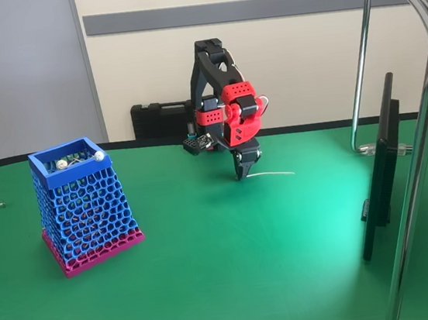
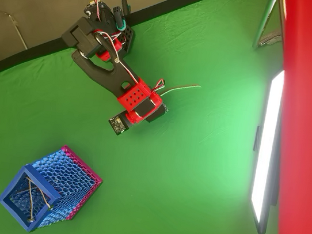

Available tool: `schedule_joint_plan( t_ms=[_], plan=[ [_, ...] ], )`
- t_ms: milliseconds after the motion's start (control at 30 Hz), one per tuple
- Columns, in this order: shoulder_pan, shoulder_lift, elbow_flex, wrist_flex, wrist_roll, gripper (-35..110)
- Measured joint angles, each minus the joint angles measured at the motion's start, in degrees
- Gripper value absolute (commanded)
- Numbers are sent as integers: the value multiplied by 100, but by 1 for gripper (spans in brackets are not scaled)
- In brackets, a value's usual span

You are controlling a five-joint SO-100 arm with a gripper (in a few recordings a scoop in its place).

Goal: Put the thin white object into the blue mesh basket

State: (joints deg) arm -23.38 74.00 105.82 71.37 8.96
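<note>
Both fingers [image 1: 245, 173] touch thin white object [image 1: 274, 173].

Blue honeycomb-mesh basket [image 1: 83, 203], magenta base; green table [image 1: 235, 267].

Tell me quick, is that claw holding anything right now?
Gripper: down at the table on one end of the thin white object, which lies on the green table; whether the jaws are shut on it cannot be told.

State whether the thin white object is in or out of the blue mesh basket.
Out. The thin white object lies on the green table by the gripper, apart from the blue mesh basket.
</note>
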Motion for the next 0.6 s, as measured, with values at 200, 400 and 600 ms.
schedule_joint_plan(
  t_ms=[200, 400, 600],
  plan=[
    [9, -9, -79, 0, -88, 1],
    [264, 290, -492, 79, -334, 1],
    [765, 905, -1178, 185, -738, 1]
  ],
)
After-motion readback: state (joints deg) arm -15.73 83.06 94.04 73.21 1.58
